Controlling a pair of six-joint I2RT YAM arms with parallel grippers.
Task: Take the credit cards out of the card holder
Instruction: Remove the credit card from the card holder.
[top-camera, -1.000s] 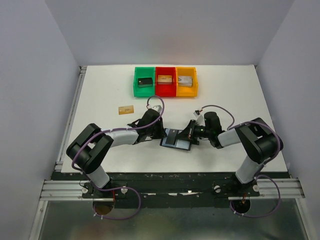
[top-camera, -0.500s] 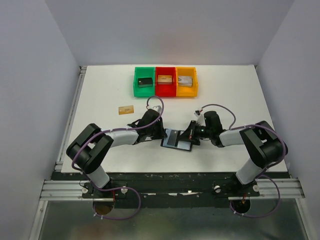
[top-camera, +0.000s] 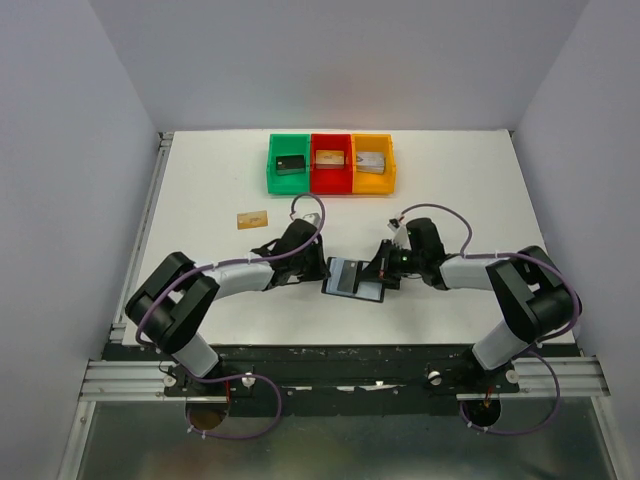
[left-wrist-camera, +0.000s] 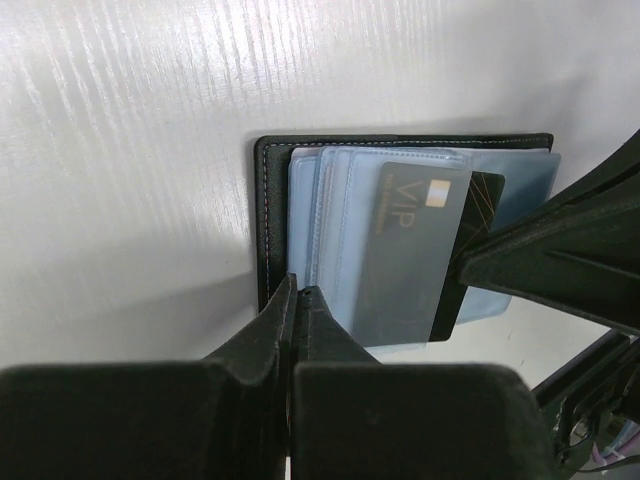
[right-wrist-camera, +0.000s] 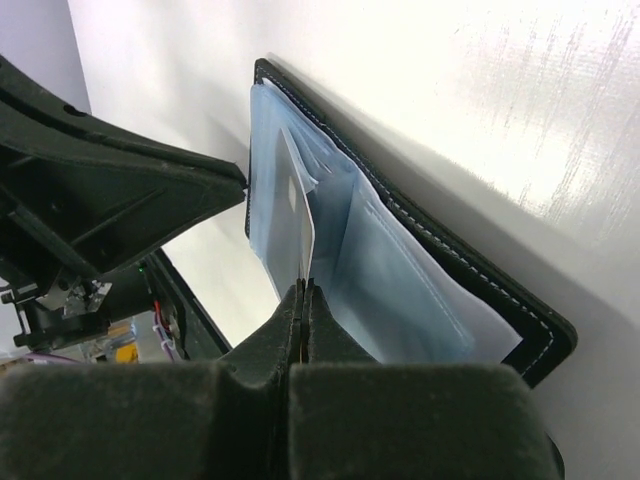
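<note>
The card holder (top-camera: 352, 279) lies open on the table between both arms, a black bifold (left-wrist-camera: 262, 220) with bluish pockets (right-wrist-camera: 400, 290). A black credit card marked VIP (left-wrist-camera: 410, 250) sticks partway out of a pocket. My right gripper (right-wrist-camera: 303, 288) is shut on this card's thin edge (right-wrist-camera: 297, 215), and its finger (left-wrist-camera: 560, 250) shows at the right of the left wrist view. My left gripper (left-wrist-camera: 297, 290) is shut, its tips resting on the holder's near left corner. A tan-gold credit card (top-camera: 252, 218) lies loose to the far left.
Green (top-camera: 272, 165), red (top-camera: 331, 139) and orange (top-camera: 391, 165) bins stand in a row at the back, each holding a blocky item. The left gripper's body (right-wrist-camera: 110, 190) fills the left of the right wrist view, close to the holder.
The right arm's elbow has swung outward to the right and its gripper has shifted slightly. The holder has turned a little. Both grippers stay shut.
</note>
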